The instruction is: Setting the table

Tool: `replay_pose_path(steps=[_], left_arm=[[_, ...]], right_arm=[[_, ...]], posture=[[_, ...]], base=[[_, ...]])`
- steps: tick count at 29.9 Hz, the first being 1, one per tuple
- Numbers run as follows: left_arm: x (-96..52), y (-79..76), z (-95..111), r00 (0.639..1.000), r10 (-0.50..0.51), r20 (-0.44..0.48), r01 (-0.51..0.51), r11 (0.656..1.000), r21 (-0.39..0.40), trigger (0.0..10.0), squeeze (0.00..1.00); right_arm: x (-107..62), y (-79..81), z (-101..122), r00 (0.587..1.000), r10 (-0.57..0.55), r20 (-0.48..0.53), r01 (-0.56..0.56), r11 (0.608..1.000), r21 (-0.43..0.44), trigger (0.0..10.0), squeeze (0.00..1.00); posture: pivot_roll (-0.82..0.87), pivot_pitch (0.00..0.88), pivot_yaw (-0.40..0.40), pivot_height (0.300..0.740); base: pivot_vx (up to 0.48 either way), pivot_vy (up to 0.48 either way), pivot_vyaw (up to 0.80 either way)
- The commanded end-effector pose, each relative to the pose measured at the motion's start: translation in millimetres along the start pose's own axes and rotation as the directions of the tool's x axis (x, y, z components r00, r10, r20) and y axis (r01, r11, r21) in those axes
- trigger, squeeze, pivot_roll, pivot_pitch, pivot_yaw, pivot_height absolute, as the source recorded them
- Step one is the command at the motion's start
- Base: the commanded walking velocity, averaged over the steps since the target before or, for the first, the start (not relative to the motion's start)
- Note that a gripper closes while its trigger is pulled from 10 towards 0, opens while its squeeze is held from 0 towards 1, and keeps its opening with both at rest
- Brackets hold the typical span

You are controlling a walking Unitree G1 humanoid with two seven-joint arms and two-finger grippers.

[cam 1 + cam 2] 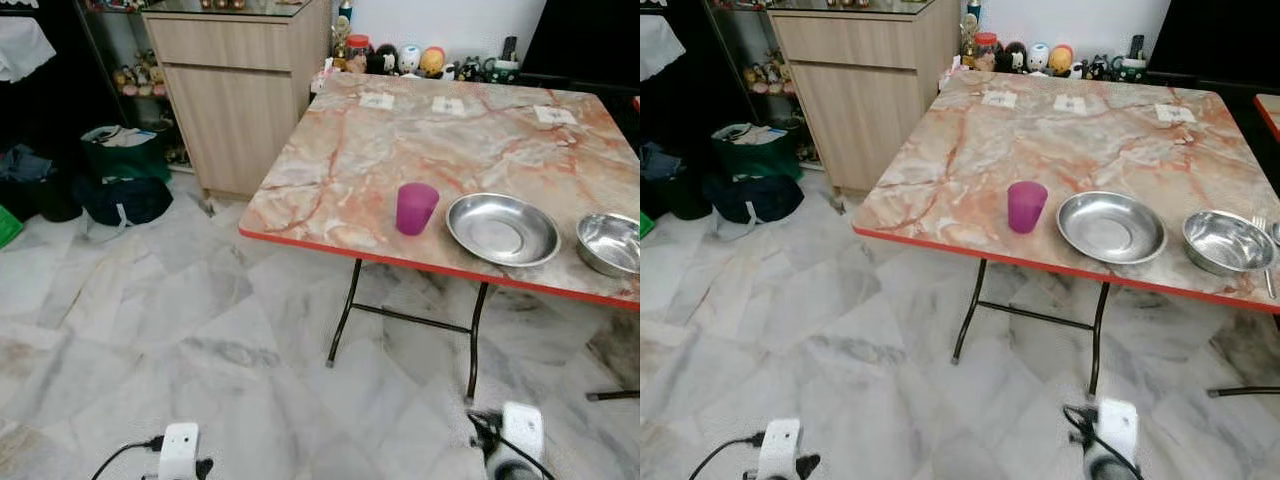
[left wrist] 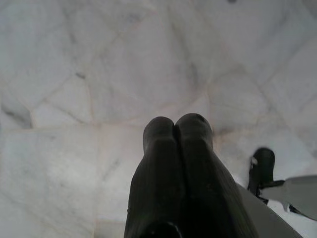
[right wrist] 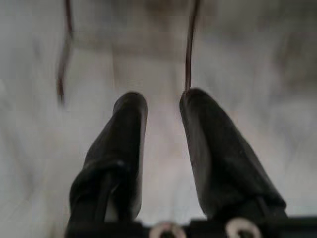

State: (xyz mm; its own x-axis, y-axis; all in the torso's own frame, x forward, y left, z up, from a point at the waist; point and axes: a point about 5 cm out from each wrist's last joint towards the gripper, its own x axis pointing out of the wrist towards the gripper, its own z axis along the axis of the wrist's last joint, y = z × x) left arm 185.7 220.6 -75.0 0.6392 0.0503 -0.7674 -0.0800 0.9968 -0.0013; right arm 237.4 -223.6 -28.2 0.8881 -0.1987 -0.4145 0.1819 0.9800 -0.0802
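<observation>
A marble-patterned folding table (image 1: 380, 150) with a red edge stands ahead of me. On its near side sit a purple cup (image 1: 415, 208), a shallow steel plate (image 1: 502, 229) to its right, and a steel bowl (image 1: 610, 243) further right. A fork (image 1: 1264, 250) lies just beyond the bowl. Three white coasters or cards (image 1: 448, 104) lie along the far side. Both arms hang low over the floor. My left gripper (image 2: 177, 127) is shut with nothing in it. My right gripper (image 3: 163, 106) is open and empty, pointing at the floor near the table legs.
A wooden cabinet (image 1: 235, 100) stands left of the table, with bags (image 1: 120, 175) on the floor beside it. Figurines and jars (image 1: 400, 60) line the wall behind the table. A black metal leg frame (image 1: 410, 320) sits under the table. Marble floor (image 1: 150, 330) stretches before me.
</observation>
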Motion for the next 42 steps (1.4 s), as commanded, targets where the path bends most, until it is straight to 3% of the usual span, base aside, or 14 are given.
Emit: replay_pose_path(steps=[1, 6, 12, 15, 22, 23, 25, 26, 28, 29, 30, 42], left_arm=[[-3.1, 4.5, -11.3, 0.999, 0.014, -0.037, -0.015, 1.0, -0.016, 10.0, 0.0], [-6.8, 13.3, -20.0, 0.997, 0.026, -0.072, -0.027, 1.0, -0.007, 10.0, 0.0], [-13.5, 35.7, -24.5, 0.995, 0.062, -0.084, -0.063, 0.998, -0.012, 10.0, 0.0], [-14.8, 38.8, -25.7, 0.994, 0.062, -0.089, -0.063, 0.998, -0.002, 10.0, 0.0], [-13.3, 25.8, -32.5, 0.993, 0.034, -0.115, -0.033, 0.999, 0.013, 10.0, 0.0], [-12.8, 23.1, -32.9, 0.993, 0.029, -0.117, -0.027, 1.0, 0.015, 10.0, 0.0], [-12.6, 22.4, -32.8, 0.993, 0.027, -0.117, -0.026, 1.0, 0.017, 10.0, 0.0], [-12.2, 21.3, -32.4, 0.993, 0.023, -0.117, -0.021, 1.0, 0.018, 10.0, 0.0], [-12.2, 21.3, -32.4, 0.993, 0.023, -0.117, -0.021, 1.0, 0.018, 10.0, 0.0], [-12.1, 21.0, -32.2, 0.993, 0.02, -0.118, -0.018, 1.0, 0.022, 10.0, 0.0], [-11.8, 20.7, -31.7, 0.993, 0.016, -0.119, -0.013, 1.0, 0.026, 10.0, 0.0], [-10.0, 21.8, -24.7, 0.995, 0.013, -0.101, -0.011, 1.0, 0.024, 10.0, 0.0]], right_arm=[[0.7, -7.5, 16.0, 0.993, -0.016, 0.115, 0.02, 0.999, -0.033, 10.0, 0.0], [-4.6, -11.6, 23.9, 0.979, -0.002, 0.203, 0.002, 1.0, -0.001, 10.0, 0.0], [-19.4, -19.5, 29.8, 0.954, -0.109, 0.279, 0.075, 0.989, 0.128, 10.0, 0.0], [-21.3, -20.7, 31.6, 0.949, -0.125, 0.29, 0.089, 0.987, 0.137, 10.0, 0.0], [-19.4, -23.6, 61.6, 0.909, -0.159, 0.385, 0.123, 0.986, 0.117, 10.0, 0.0], [-20.0, -23.6, 74.5, 0.891, -0.17, 0.421, 0.124, 0.983, 0.136, 10.0, 0.0], [-20.9, -23.7, 79.7, 0.884, -0.177, 0.432, 0.122, 0.981, 0.152, 10.0, 0.0], [-22.1, -24.6, 89.5, 0.872, -0.208, 0.444, 0.116, 0.967, 0.227, 10.0, 0.0], [-22.1, -24.6, 89.5, 0.872, -0.208, 0.444, 0.116, 0.967, 0.227, 10.0, 0.0], [-22.0, -24.2, 92.9, 0.87, -0.216, 0.443, 0.113, 0.962, 0.248, 10.0, 0.81], [-21.8, -21.8, 98.2, 0.867, -0.211, 0.451, 0.095, 0.959, 0.266, 10.0, 1.0], [-20.2, -10.4, 105.4, 0.889, -0.192, 0.416, 0.072, 0.955, 0.287, 10.0, 1.0]], posture=[[0.08, 0.0, -0.043, 0.74], [0.06, 0.0, -0.043, 0.74], [0.06, 0.0, -0.034, 0.74], [0.05, 0.0, -0.028, 0.74], [0.05, 0.0, -0.02, 0.74], [0.05, 0.0, -0.025, 0.74], [0.05, 0.0, -0.025, 0.74], [0.04, 0.0, -0.025, 0.74], [0.04, 0.0, -0.025, 0.74], [0.04, 0.0, -0.024, 0.74], [0.04, 0.0, -0.023, 0.74], [0.05, 0.0, -0.031, 0.74]], base=[[0.0, 0.0, 0.0], [0.0, 0.0, 0.0], [0.0, 0.0, 0.0], [0.0, 0.0, 0.0], [0.0, 0.0, 0.0], [0.0, 0.0, 0.0], [0.0, 0.0, 0.0], [0.0, 0.0, 0.0], [0.0, 0.0, 0.0], [0.0, 0.0, 0.0], [0.0, 0.0, 0.0], [0.0, 0.0, 0.0]])
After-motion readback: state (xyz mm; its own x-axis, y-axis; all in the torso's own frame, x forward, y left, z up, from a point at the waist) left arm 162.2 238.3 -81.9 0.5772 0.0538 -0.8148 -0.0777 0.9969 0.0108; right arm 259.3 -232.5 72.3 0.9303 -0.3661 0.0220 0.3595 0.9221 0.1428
